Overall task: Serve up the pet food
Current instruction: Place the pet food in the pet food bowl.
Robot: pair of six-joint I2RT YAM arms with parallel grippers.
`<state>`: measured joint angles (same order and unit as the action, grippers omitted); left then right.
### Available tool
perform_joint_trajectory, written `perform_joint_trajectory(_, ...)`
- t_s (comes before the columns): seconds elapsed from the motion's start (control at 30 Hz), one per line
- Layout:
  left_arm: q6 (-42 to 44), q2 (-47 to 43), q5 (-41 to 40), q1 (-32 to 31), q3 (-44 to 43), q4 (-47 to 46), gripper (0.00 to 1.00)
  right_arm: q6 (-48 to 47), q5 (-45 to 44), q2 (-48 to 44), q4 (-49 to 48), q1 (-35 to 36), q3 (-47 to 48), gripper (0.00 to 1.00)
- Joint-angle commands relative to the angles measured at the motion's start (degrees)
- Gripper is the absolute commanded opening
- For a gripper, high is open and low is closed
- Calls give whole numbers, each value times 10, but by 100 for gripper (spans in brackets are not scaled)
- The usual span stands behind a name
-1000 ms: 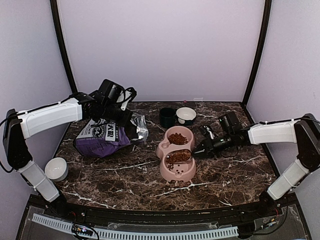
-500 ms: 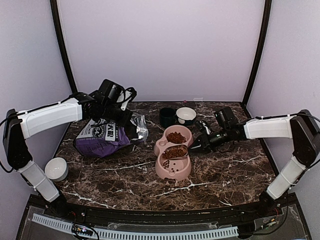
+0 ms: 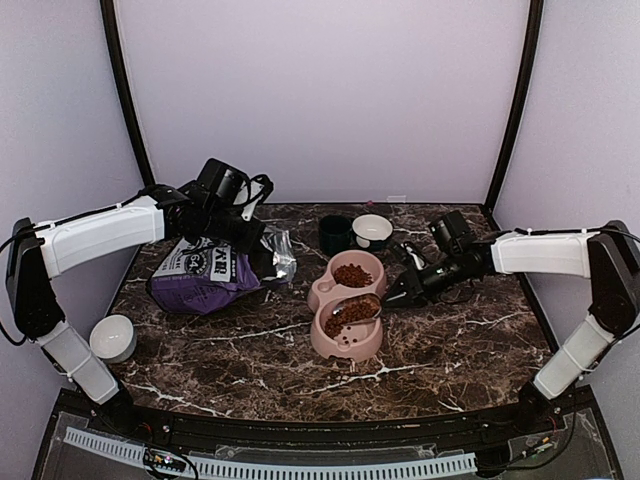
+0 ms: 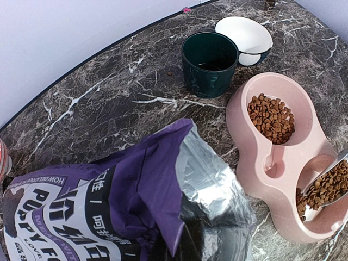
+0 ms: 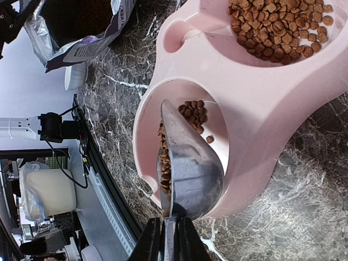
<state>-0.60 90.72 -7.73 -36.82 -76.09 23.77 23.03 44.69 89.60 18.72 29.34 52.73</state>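
The left arm (image 3: 100, 232) and the right arm (image 3: 545, 255) each have smooth white shell segments between black joints, thin black cables looping near the wrist, and the right gripper (image 5: 169, 223) shows two slim black fingers.

The scoop (image 5: 191, 163) clamped in the right pincer (image 5: 169, 242) is smooth bare metal with a dull shine. Just beyond its tips, the double bowl (image 5: 283, 109) looks like smooth pink plastic, softly sheened; the pet food (image 5: 277, 27) in it is dry, matt, rough. The table (image 5: 304, 206) beneath is glossy dark marble pattern. Well away from that pincer, the bag (image 4: 81, 217) is glossy printed film, lined with crinkled silver foil.
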Motion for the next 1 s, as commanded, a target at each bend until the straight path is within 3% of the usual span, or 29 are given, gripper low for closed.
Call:
perform_joint_trajectory(0.0, 9, -29, -25, 3, 3, -15, 0, -12, -3, -27, -2, 4, 2, 0)
perform_joint_trajectory(0.97, 10, -31, -26, 3, 4, -15, 0, -36, -34, -102, 64, -11, -11, 0)
